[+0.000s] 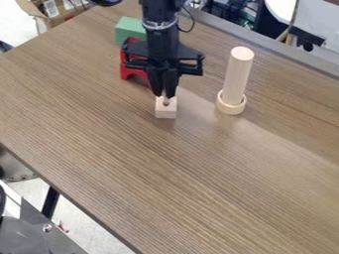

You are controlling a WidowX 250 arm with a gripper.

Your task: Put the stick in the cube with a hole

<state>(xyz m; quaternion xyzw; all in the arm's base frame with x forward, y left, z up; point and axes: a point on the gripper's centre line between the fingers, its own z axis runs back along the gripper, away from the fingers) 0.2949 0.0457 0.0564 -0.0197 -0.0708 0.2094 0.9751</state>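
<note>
The black gripper (164,94) hangs down from the top edge, its tip right at the back of a small pale wooden cube (165,112). A dark round hole shows in the cube's top. A narrow pale bit shows at the gripper's tip, just above the hole; whether it is a thin stick or part of the cube I cannot tell. To the right, a thick wooden stick (238,77) stands nearly upright in a wooden ring (231,105), apart from the gripper.
Behind the gripper, to its left, stands a red arch-shaped block (130,67), partly hidden by the arm. A green block (128,29) is behind that. The brown table (159,173) has its front edge running diagonally at lower left and a grey strip along its back.
</note>
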